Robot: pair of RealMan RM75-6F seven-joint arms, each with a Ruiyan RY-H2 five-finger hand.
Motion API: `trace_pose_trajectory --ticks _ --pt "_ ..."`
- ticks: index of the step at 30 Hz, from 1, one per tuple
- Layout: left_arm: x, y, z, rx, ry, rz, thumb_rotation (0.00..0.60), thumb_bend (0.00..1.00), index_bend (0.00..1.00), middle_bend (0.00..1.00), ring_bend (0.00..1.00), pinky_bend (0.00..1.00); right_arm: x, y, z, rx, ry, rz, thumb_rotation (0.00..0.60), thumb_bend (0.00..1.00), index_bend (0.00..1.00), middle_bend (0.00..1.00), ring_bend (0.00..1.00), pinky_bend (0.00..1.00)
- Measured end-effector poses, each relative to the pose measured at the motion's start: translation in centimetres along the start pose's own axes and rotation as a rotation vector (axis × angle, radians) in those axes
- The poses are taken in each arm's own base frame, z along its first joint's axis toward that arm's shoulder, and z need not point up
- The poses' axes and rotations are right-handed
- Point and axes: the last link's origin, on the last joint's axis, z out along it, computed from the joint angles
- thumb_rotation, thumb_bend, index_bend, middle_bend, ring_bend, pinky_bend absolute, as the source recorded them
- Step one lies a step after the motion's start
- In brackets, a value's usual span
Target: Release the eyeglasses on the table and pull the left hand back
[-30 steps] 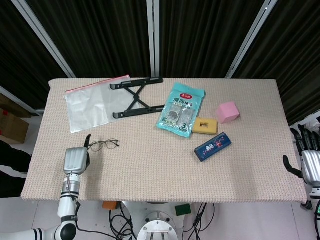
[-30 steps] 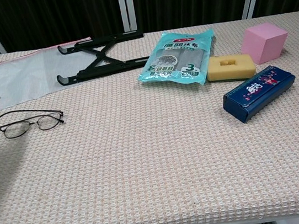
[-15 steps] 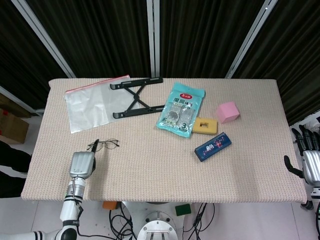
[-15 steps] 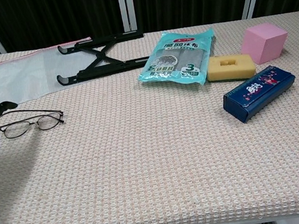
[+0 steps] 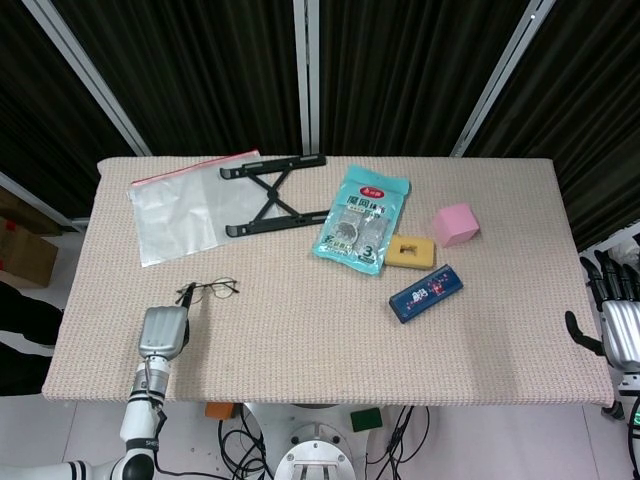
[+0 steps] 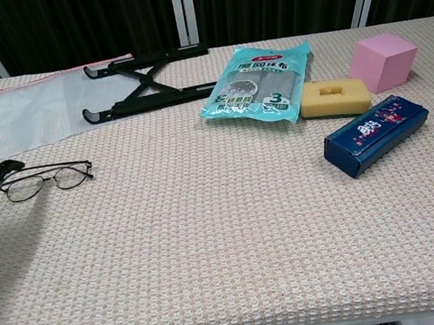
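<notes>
While the eyeglasses [image 5: 209, 291] lie flat on the table [image 5: 320, 340] at its 8 o'clock sector, the left hand [image 5: 163, 331] sits just beside them at their 7 o'clock, one dark fingertip [image 6: 1, 171] at the frame's end; contact cannot be confirmed. Fingers appear parted, gripping nothing. Recommended: withdraw straight toward 6 o'clock, lifting first so no finger drags the frame. The right hand [image 5: 618, 325] hangs off the 3 o'clock edge, fingers spread. Against the frame one second prior, the left hand has retreated toward the near edge; one temple arm of the glasses has shifted inward.
</notes>
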Motion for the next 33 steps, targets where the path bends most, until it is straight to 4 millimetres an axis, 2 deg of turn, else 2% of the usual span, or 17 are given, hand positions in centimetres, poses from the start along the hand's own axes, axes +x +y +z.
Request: trace_pose_trajectory --ticks 8,12,23,29,33 --pt "-1.5 -0.9 1.3 0.046 -0.034 0.009 0.6 0.72 0.04 0.97 0.91 0.93 0.1 0.0 -0.1 0.014 0.008 0.005 0.6 0.45 0.0 0.0 0.0 0.0" --pt "-1.6 -0.9 1.4 0.046 -0.036 0.005 0.6 0.72 0.04 0.97 0.91 0.93 0.1 -0.1 0.0 0.015 0.01 0.003 0.6 0.45 0.0 0.0 0.0 0.0" --pt "-0.3 -0.7 1.2 0.04 0.029 -0.02 0.6 0.72 0.04 0.97 0.91 0.93 0.2 -0.2 0.0 0.018 0.015 0.005 0.6 0.45 0.0 0.0 0.0 0.0" --pt "0.7 0.1 0.5 0.0 0.064 -0.033 0.6 0.72 0.04 0.97 0.91 0.93 0.1 -0.2 -0.1 0.018 0.012 0.007 0.6 0.45 0.0 0.0 0.0 0.0" --pt "0.4 0.8 -0.1 -0.036 0.046 -0.01 0.6 0.72 0.04 0.97 0.91 0.93 0.0 -0.1 -0.2 0.015 0.007 0.008 0.6 0.45 0.0 0.0 0.0 0.0"
